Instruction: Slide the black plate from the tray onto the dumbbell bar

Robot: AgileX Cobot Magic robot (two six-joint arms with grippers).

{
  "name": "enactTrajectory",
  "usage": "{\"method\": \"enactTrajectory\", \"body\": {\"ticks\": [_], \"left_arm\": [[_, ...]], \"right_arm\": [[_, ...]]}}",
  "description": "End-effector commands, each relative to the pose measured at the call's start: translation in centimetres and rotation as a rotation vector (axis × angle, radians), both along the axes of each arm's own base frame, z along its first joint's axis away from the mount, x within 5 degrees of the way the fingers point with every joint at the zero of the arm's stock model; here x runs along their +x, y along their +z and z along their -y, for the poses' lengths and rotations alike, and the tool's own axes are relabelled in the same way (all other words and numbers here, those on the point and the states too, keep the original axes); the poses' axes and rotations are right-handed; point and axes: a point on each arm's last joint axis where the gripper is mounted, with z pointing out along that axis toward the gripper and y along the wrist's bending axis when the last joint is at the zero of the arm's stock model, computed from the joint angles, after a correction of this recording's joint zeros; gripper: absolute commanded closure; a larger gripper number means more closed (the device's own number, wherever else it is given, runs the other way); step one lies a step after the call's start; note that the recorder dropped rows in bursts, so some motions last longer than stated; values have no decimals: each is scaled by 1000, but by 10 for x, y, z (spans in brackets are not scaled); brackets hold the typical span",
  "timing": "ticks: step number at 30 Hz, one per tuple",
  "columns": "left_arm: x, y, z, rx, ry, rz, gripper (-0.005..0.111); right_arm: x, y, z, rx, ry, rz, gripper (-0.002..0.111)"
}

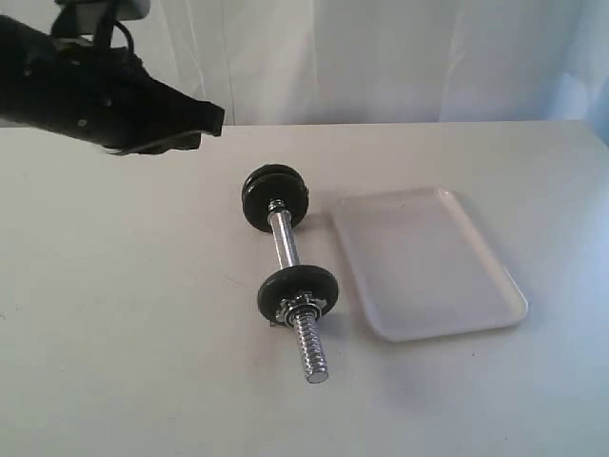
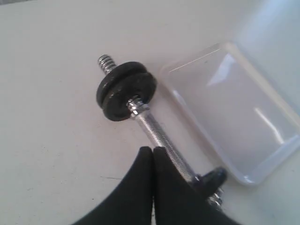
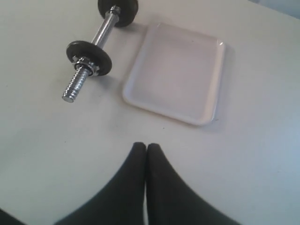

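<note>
Both grippers are shut, fingers together, nothing held. The left gripper [image 2: 153, 151] is aimed toward the middle of the bar [image 2: 157, 136] and is well apart from it; in the exterior view its arm is raised over the far left of the table [image 1: 114, 314]. The right gripper [image 3: 146, 146] is held over bare table, near the tray [image 3: 178, 70]. No disc is seen in the tray. Two discs [image 1: 259, 202] are seated at the bar's far end, and a single disc [image 1: 276, 286] with a nut [image 1: 304, 307] at the near end. The black plate is judged to be on the bar, but which disc it is cannot be told. The task is judged complete.
</note>
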Motion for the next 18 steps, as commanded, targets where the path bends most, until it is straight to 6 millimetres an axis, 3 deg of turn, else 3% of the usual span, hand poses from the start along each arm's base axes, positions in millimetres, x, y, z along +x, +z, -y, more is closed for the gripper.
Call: {"method": "enactTrajectory", "body": {"ticks": [1, 7, 11, 18], "left_arm": [[-50, 4, -13, -47, -52, 73, 107], [-99, -17, -47, -68, -43, 70, 107], [-126, -36, -66, -69, -43, 76, 107], [-150, -55, -83, -56, -53, 54, 107]], "right_arm": [[9, -19, -4, 5, 23, 1, 108], [14, -38, -3, -16, 4, -30, 108], [13, -40, -3, -2, -12, -63, 108], [13, -40, -3, 0, -11, -63, 108]]}}
